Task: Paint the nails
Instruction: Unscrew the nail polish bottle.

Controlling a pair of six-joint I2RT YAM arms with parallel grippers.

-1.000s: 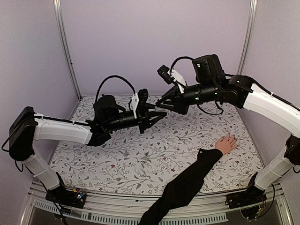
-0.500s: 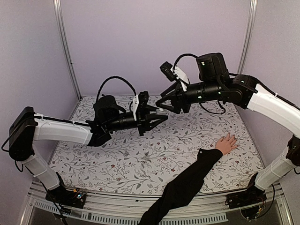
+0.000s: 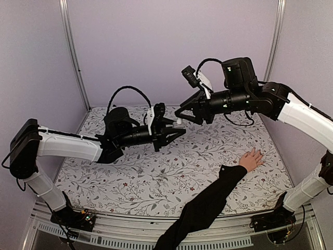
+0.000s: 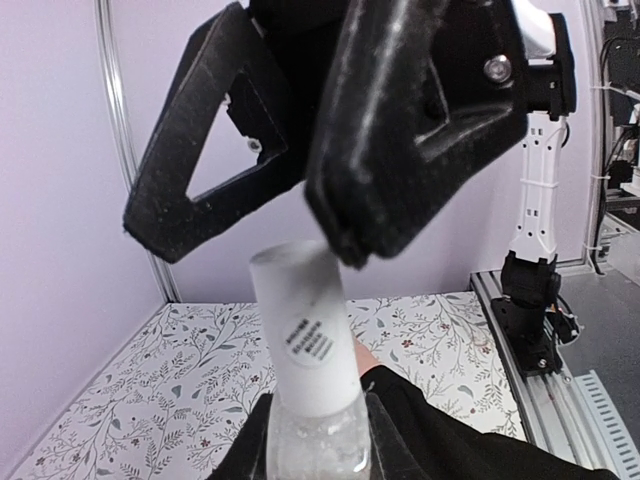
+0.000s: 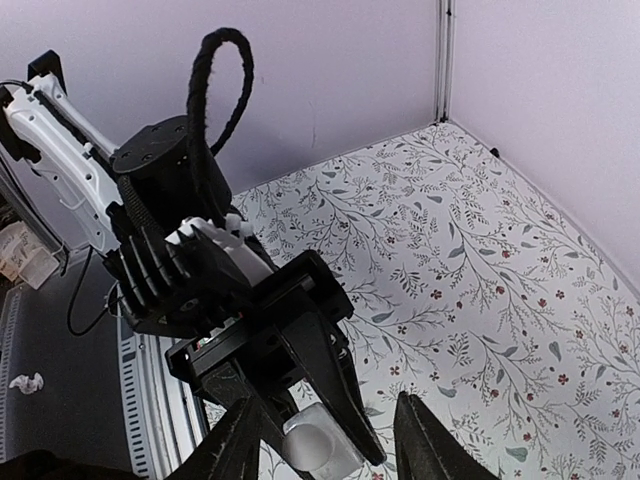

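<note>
**Bottle held up under the wide jaws of the right arm; hand waits flat on the desk**

The left gripper (image 3: 176,128) has its jaws closed on the lower, clear part of a small pale bottle (image 4: 305,360). The bottle stands upright between them. Its frosted upper part (image 4: 298,300) carries a small printed label and rises free above the jaws.

The right gripper (image 4: 245,230) is directly over this bottle with its jaws spread wide. In the left wrist view, the tip of one black finger (image 4: 345,235) is at the top edge of the frosted part. The other finger stays clearly to the side, apart from the bottle. If the near tip really touches the bottle, I cannot tell. The right wrist view shows the same from above: the pale top lies between the two open fingers and nothing is clamped by them.

In the top view, both grippers meet in the air above the far middle of the desk (image 3: 156,177), which is covered with a floral pattern. The left arm reaches in low from the left. The right arm comes down from higher on the right.

The hand (image 3: 251,160) lies flat on the desk near its right edge, with fingers spread. A long black sleeve (image 3: 208,203) runs back from it to the near edge. The nails (image 3: 258,152) are at the ends of these fingers, well apart from both grippers and from the bottle. They are too small here to see their state.
</note>
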